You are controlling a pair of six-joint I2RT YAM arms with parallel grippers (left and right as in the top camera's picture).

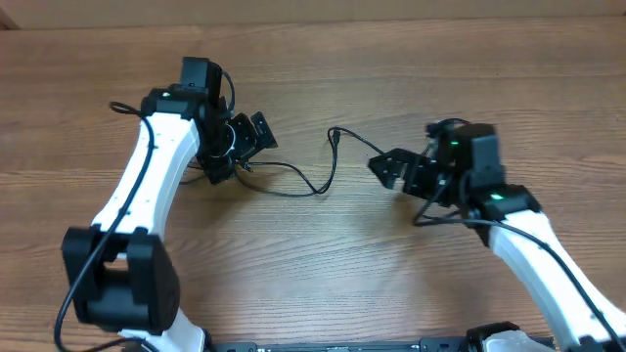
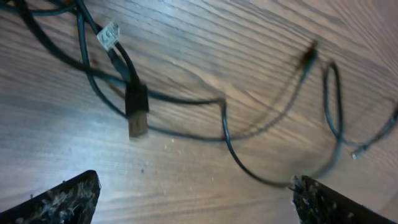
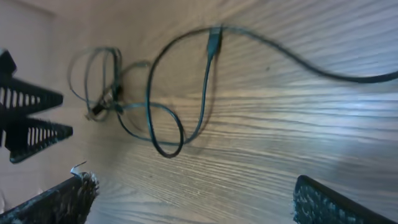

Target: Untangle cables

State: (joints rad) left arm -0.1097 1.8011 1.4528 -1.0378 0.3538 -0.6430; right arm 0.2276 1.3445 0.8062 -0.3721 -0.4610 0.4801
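The thin black cables (image 1: 315, 186) lie on the wooden table between my two grippers, running from a small plug end (image 1: 334, 134) down through a loop and left into a tangle under my left gripper (image 1: 251, 145). In the left wrist view the cables (image 2: 224, 124) cross, with a USB plug (image 2: 137, 121) and a white tag (image 2: 109, 35). My left gripper (image 2: 196, 180) is open and empty, and one cord lies on the table below it. My right gripper (image 1: 386, 168) is open and empty, to the right of the cables. In the right wrist view (image 3: 194, 182) the looped cables (image 3: 166, 146) lie ahead of it.
The wooden table (image 1: 323, 264) fills the view. Thicker black wires run along both arms, one near the right arm (image 1: 430, 217). My left gripper's fingers (image 3: 28, 118) show at the left edge of the right wrist view.
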